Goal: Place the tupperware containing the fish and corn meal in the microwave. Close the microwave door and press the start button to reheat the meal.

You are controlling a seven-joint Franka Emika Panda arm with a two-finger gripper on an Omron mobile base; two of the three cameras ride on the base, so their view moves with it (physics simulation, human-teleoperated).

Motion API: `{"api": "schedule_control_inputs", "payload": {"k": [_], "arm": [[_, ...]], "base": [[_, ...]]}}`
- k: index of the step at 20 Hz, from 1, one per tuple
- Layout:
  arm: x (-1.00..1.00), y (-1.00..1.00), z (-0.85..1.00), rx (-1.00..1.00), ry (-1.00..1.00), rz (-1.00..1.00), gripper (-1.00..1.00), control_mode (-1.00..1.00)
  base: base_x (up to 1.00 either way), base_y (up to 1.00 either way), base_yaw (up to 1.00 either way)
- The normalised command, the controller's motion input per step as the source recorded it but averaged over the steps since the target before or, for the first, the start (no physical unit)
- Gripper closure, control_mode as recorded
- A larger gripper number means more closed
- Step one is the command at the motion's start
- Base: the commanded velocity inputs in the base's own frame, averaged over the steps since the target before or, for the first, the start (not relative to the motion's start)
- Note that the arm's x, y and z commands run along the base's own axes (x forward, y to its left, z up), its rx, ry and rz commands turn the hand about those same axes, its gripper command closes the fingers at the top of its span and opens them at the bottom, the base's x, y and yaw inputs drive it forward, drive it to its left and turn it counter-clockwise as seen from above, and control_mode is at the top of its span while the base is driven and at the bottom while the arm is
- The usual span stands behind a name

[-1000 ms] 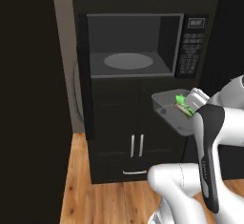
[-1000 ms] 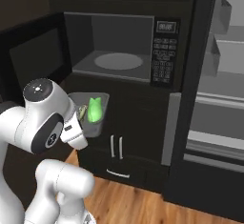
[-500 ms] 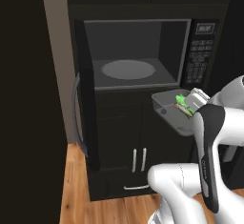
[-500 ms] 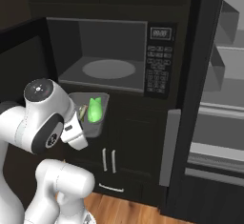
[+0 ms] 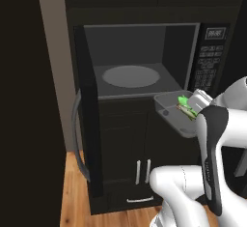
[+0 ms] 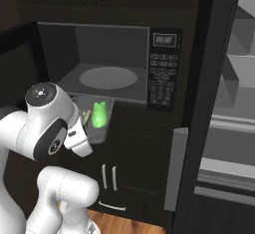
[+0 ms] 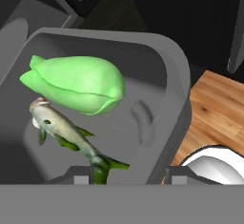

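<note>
My gripper point(image 7: 128, 173) is shut on the near wall of the tupperware point(image 7: 176, 75), a clear tub holding a bright green corn lump point(image 7: 76, 82) and a small fish point(image 7: 66, 132). From the base, the tupperware point(image 5: 170, 111) point(image 6: 97, 122) hangs level in my gripper point(image 5: 192, 109) point(image 6: 84, 122), just in front of and below the microwave point(image 5: 140, 52) point(image 6: 99, 49). The microwave door point(image 5: 89, 124) stands swung out to the left, seen edge-on, with its curved grey handle point(image 5: 76, 134). Inside lies the pale turntable point(image 5: 131, 76) point(image 6: 108, 77). The keypad point(image 5: 210, 62) point(image 6: 162, 81) sits right of the cavity.
Below the microwave are dark cabinet doors with slim handles point(image 5: 142, 170) point(image 6: 107, 175). A tall dark panel with a grey handle point(image 6: 174, 168) stands to the right, and grey shelves point(image 6: 234, 78) beyond it. Wooden floor point(image 5: 72, 192) runs under the open door.
The whole picture has shifted: the base has driven closer to the microwave, which now looks larger. The arm keeps the tupperware in the same pose, still gripped.
</note>
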Motion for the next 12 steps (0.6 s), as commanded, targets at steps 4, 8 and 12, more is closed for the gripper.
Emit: {"api": "schedule_control_inputs", "payload": {"k": [4, 8, 12], "arm": [[0.00, 0.00, 0.00, 0.00, 0.00, 0.00, 1.00, 1.00], [0.00, 0.00, 0.00, 0.00, 0.00, 0.00, 1.00, 1.00], [0.00, 0.00, 0.00, 0.00, 0.00, 0.00, 1.00, 1.00]], "base": [[0.23, 0.10, 0.02], [0.23, 0.00, 0.09], [0.26, 0.00, 0.11]]}}
